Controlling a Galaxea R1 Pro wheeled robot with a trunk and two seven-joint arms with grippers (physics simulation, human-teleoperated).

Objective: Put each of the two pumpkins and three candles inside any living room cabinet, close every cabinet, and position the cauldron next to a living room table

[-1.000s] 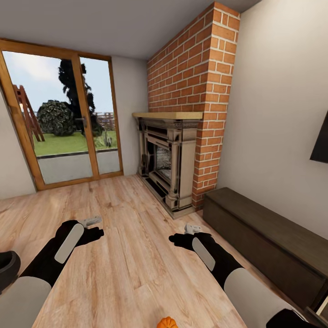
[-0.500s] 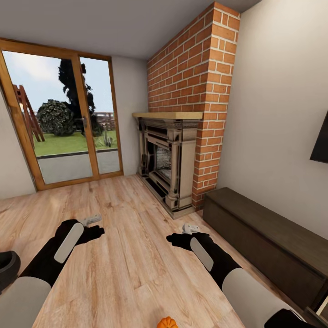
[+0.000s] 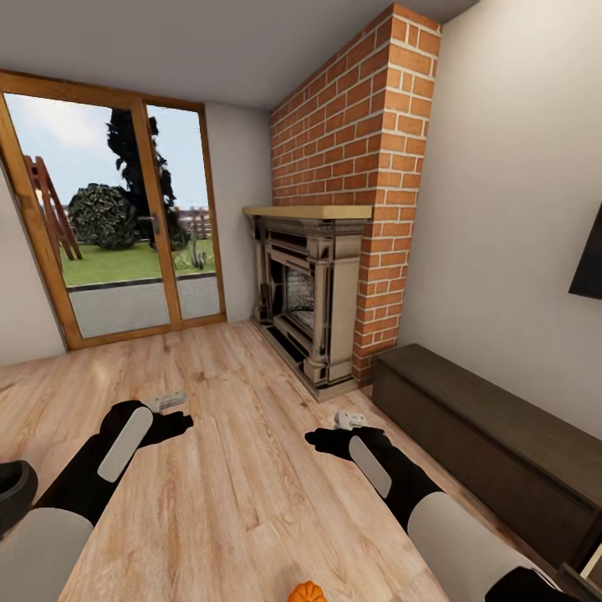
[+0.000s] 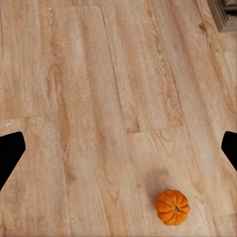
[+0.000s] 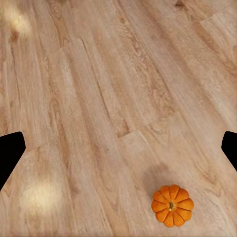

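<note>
One small orange ribbed pumpkin (image 3: 307, 592) sits on the wood floor at the bottom edge of the head view, between my two arms and nearer than both hands. It also lies on the planks in the left wrist view (image 4: 173, 207) and the right wrist view (image 5: 172, 205). My left gripper (image 3: 171, 401) and right gripper (image 3: 349, 418) hover above the floor, both open and holding nothing. In each wrist view the black fingertips (image 4: 11, 150) (image 5: 11, 148) stand wide apart. The long, low, dark-brown cabinet (image 3: 493, 443) runs along the right wall, a front at its near end standing open.
A brick chimney with a stone fireplace (image 3: 313, 293) stands ahead beside the cabinet's far end. A wood-framed glass door (image 3: 117, 242) fills the far left wall. A dark screen (image 3: 589, 259) hangs on the right wall. A dark rounded shape (image 3: 12, 489) shows at the left edge.
My right gripper has drifted slightly left and my left gripper slightly up and right. The pumpkin and the room have not moved.
</note>
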